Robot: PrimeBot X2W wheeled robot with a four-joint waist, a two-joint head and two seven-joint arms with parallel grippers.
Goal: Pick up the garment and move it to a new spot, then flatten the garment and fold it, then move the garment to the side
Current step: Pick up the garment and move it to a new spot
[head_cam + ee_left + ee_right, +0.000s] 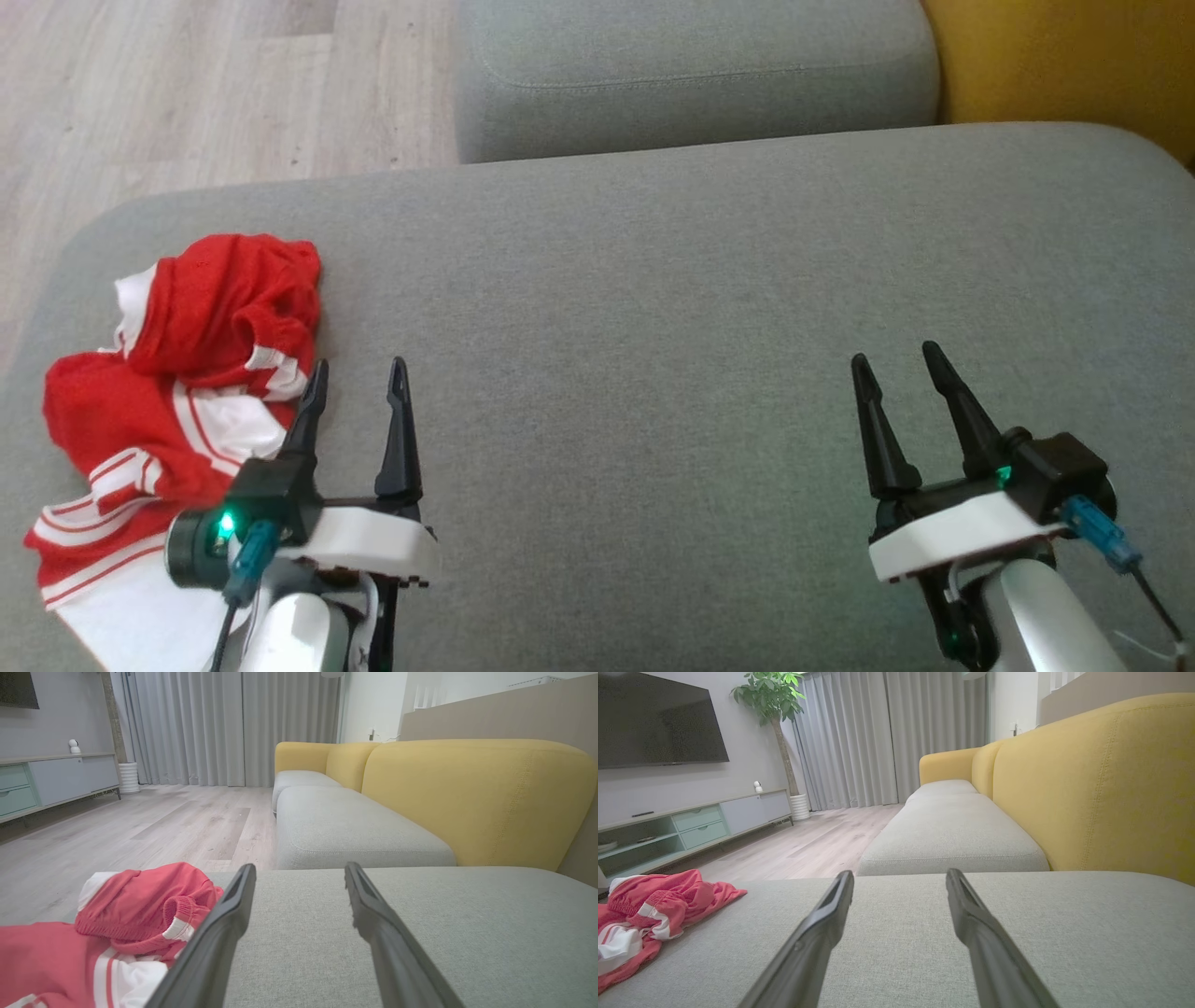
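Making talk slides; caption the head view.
Crumpled red-and-white garment lies on grey cushion beside open left end effector; right end effector open.

One red and white garment (177,373). Two grippers, the left gripper (359,364) and the right gripper (894,353), each with two dark fingers (400,439). Three grey cushions: the near cushion (1041,933), the middle cushion (952,835), the far cushion (943,787). One television (658,723), one potted plant (770,695), one low cabinet (696,821)
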